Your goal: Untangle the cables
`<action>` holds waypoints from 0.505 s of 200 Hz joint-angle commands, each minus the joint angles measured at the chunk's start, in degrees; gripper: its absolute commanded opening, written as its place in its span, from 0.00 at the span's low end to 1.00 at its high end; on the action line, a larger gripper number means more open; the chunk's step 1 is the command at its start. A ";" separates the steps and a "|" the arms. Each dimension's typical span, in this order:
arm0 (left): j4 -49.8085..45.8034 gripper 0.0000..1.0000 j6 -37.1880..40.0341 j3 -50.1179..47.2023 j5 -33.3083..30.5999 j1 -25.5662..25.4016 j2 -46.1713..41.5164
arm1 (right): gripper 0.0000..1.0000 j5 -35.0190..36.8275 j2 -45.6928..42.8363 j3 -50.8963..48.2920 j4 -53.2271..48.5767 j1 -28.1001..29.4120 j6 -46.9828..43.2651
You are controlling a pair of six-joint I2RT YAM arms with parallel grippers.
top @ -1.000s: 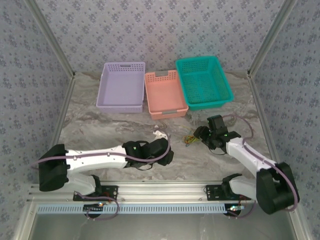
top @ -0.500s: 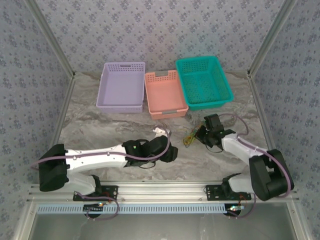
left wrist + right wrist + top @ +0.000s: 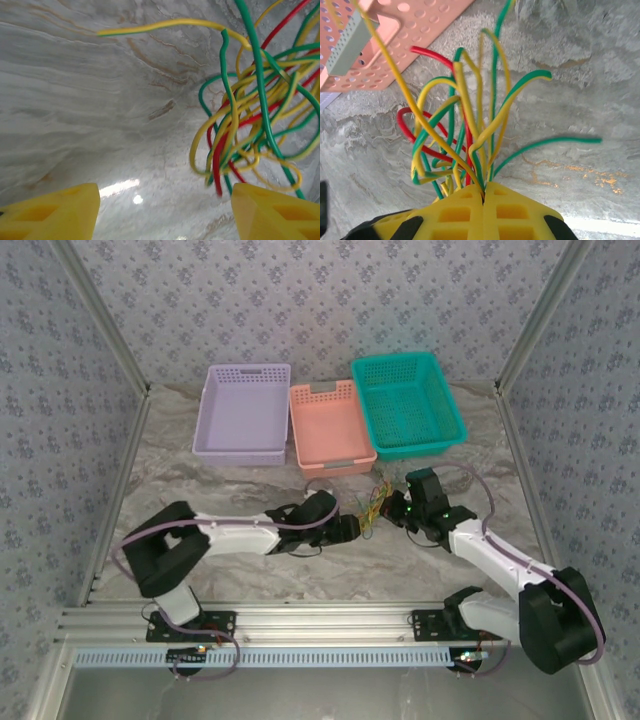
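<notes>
Looping glossy cables (image 3: 476, 172) pinched in closed right fingers (image 3: 455, 212); left fingers (image 3: 50, 215) apart, seemingly empty.

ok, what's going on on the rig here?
The right gripper is shut on a tangled bunch of thin yellow, green and red wires, which fan out from its closed jaws above the grey marbled table. The left gripper is open and faces the same tangle from close by, touching nothing that I can see. No wire is separated yet. The lilac plastic basket, the salmon basket and the teal basket at the back hold no wires.
</notes>
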 commanded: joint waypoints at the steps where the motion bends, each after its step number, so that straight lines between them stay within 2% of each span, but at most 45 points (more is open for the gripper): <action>1: 9.21 0.69 -4.91 1.34 1.97 -0.56 3.15 | 0.00 -3.11 1.70 -1.23 2.47 0.26 1.42; 37: 14.48 0.61 -7.19 0.64 -0.69 -0.85 6.04 | 0.00 -4.59 4.17 -3.28 5.18 0.46 2.48; 49: 15.01 0.53 -7.31 0.83 -1.56 -0.85 6.60 | 0.00 -4.84 4.46 -4.17 5.99 0.46 2.95; 57: 15.60 0.43 -7.22 1.14 -1.62 -0.72 7.38 | 0.00 -5.02 4.58 -4.74 6.69 0.58 3.30; 81: 19.77 0.00 -8.05 1.29 -0.81 -0.33 9.91 | 0.00 -5.48 4.77 -6.14 8.09 0.57 3.86; 101: 22.54 0.00 -8.37 -0.70 -1.65 0.01 9.48 | 0.00 -5.71 4.22 -6.85 7.81 -0.05 3.57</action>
